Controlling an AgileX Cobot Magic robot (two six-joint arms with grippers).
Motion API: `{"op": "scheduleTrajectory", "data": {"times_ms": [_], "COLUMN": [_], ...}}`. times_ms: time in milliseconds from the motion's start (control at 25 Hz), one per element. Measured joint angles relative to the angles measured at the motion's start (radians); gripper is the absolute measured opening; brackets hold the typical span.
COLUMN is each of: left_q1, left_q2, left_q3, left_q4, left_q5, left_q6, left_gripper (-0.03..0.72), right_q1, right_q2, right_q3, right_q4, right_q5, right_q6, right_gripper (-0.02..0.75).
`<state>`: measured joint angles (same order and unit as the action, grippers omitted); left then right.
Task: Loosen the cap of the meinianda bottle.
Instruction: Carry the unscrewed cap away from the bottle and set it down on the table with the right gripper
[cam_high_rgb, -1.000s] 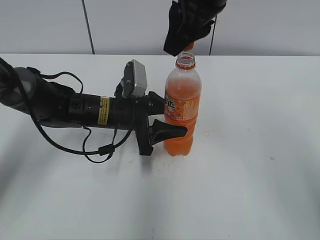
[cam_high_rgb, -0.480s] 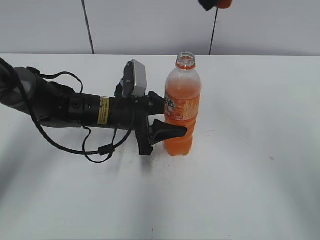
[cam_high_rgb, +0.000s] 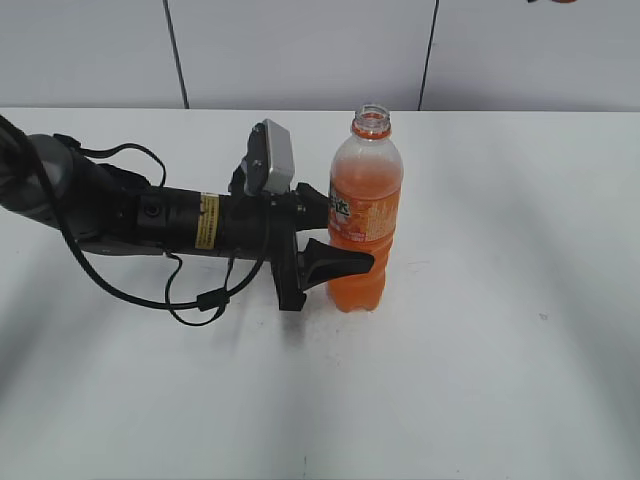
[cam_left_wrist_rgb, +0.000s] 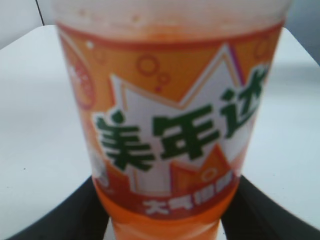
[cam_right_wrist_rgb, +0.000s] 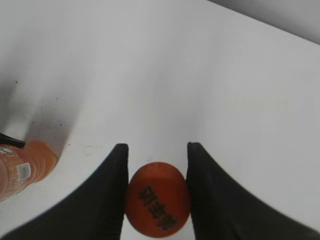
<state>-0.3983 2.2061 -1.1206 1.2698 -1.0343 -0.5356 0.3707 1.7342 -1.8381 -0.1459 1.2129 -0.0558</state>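
Holding: left gripper (cam_high_rgb: 335, 240) fingers (cam_high_rgb: 335, 263) clamping clear plastic orange-soda bottle (cam_high_rgb: 364, 215) upright on white table (cam_high_rgb: 500, 330).
Cap: small round orange cap (cam_right_wrist_rgb: 157, 205) pinched between right gripper (cam_right_wrist_rgb: 156, 165) fingers (cam_right_wrist_rgb: 107, 200).
Progress: neck bare; loosening looking complete.

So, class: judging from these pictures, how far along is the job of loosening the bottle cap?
Done: the cap is already off; the bottle stands with its neck open. In hand: the left gripper clamps the bottle around its label, upright on the table, while the right gripper holds the cap between its fingers, high above the table. Left: nothing of the loosening itself.
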Motion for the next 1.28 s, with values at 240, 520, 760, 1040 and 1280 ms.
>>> {"op": "scheduleTrajectory", "data": {"times_ms": [240, 520, 760, 1040, 1280], "left_q1": [0.0, 0.0, 0.0, 0.0, 0.0], "left_q2": [0.0, 0.0, 0.0, 0.0, 0.0], "left_q3": [0.0, 0.0, 0.0, 0.0, 0.0], "left_q4": [0.0, 0.0, 0.0, 0.0, 0.0], "left_q5": [0.0, -0.001, -0.001, -0.001, -0.001], "left_q6": [0.0, 0.0, 0.0, 0.0, 0.0], "left_gripper": [0.4, 0.4, 0.4, 0.4, 0.4], "right_q1": [-0.023, -0.058, -0.058, -0.058, -0.058], "right_q2": [-0.028, -0.03, 0.035, 0.125, 0.16], "right_q3": [0.271, 0.662, 0.881, 0.902, 0.902], "right_q4": [-0.008, 0.026, 0.054, 0.054, 0.015], "right_q5": [-0.218, -0.598, -0.853, -0.95, -0.965], "right_q6": [0.098, 0.2, 0.271, 0.276, 0.276], "right_gripper": [0.27, 0.27, 0.27, 0.269, 0.269]}}
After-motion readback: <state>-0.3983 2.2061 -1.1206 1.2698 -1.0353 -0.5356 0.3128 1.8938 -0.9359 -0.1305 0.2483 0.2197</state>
